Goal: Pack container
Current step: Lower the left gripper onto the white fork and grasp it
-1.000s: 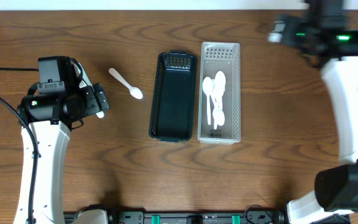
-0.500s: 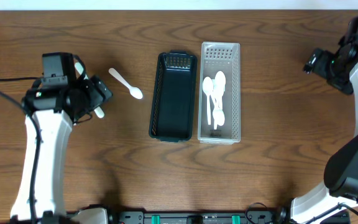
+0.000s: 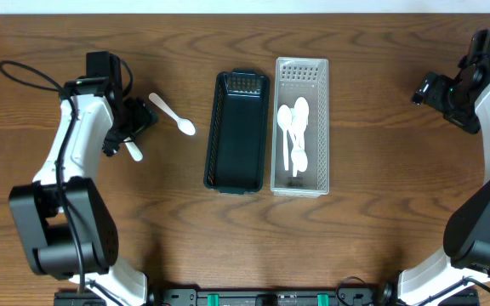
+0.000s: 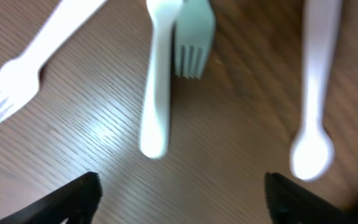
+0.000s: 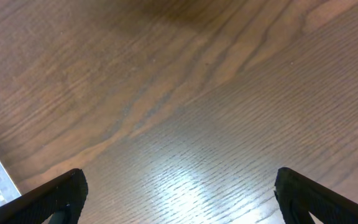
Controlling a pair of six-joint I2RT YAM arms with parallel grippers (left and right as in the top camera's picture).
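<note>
left pincer (image 4: 180, 200) hovers, jaws spread, over white utensil (image 4: 157, 93).

Dark bin (image 3: 237, 136) lies open — spoons (image 3: 294, 127) crowd the white bin (image 3: 303, 81).

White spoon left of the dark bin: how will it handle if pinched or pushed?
The spoon looks thin white plastic, so probably very light and likely to skid on the glossy table rather than tip. It lies flat with a slim handle, so a top pinch may slip or flick it.
</note>
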